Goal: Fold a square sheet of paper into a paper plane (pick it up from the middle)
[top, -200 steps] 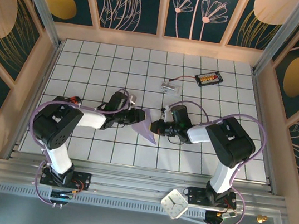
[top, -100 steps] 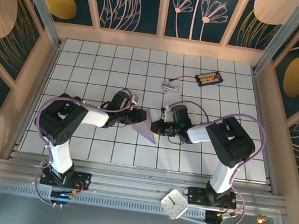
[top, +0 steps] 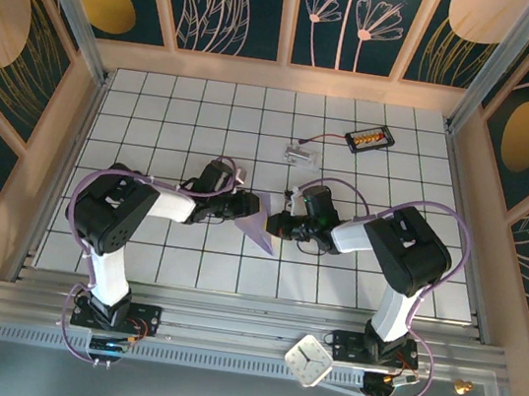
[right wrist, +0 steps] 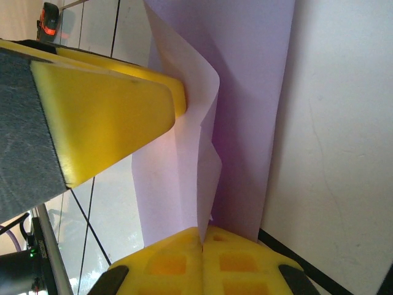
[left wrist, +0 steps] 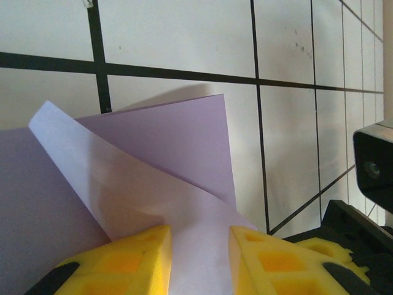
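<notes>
Paper: the thin lavender paper sheet (top: 263, 223), already folded into a pointed wedge, sits mid-way across the white tiled counter (top: 158, 112) between the two claws, with its tip toward the near edge.
Right claw: the right claw (top: 276, 226) is pinched tight on one edge of the sheet; in its wrist view (right wrist: 202, 236) the yellow pads meet with the paper caught between them.
Left claw: the left claw (top: 243, 207) stands at a narrow gap (left wrist: 201, 236), straddling a loose flap without clamping it. One of its fingers (right wrist: 110, 104) lies against the raised layer.
Risk, crooked crease: the flaps bow apart, so if the left claw closes now it may set a fold off the centre line.
Risk, tear: the claws face each other closely, so any pull apart while the right one grips could rip or crumple the thin paper.
Risk, slip: a half-closed left claw may let the flap spring back open.
Hard to tell: whether the sheet rests on the counter or hangs just above it, and how many layers the right claw holds.
Cut off: both wrist views crop the sheet's far corners and tip.
</notes>
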